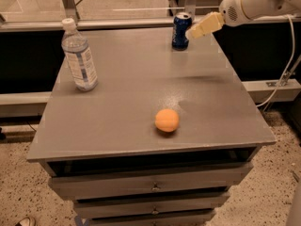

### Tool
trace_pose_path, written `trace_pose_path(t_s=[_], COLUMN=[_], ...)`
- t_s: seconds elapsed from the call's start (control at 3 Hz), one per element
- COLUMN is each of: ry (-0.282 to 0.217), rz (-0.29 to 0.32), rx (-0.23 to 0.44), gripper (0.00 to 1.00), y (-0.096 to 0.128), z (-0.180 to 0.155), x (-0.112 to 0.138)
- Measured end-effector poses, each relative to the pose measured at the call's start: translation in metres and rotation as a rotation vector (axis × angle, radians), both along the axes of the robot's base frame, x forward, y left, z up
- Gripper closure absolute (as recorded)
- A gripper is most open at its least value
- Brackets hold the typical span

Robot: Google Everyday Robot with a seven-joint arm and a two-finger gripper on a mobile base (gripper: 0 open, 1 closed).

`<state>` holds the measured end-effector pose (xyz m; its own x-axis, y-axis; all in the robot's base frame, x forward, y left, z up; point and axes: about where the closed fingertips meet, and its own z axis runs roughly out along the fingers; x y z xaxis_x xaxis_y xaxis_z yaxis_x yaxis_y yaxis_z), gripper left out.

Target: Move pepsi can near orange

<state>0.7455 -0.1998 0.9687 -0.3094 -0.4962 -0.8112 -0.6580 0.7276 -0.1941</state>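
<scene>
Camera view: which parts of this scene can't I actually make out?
1. The end effector beside the pepsi can, camera view: touching or apart is unclear, because they overlap.
2. The robot arm: cut off by the top-right edge.
3. What the drawers hold: hidden behind their fronts.
</scene>
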Motion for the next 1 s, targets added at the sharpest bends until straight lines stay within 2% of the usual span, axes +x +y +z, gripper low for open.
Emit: trace_pose_path(t_s=[0.33, 0.67, 1.0], ry=[-0.029, -0.044, -0.062], rz=[-0.069, -0.091, -0.058], rx=[0.059, 0.075, 0.104], gripper=[0.00, 0.00, 0.00], y=[-0.003, -0.008, 0.001], z=[-0.020, -0.033, -0.041], x=[0.051, 0.076, 0.095])
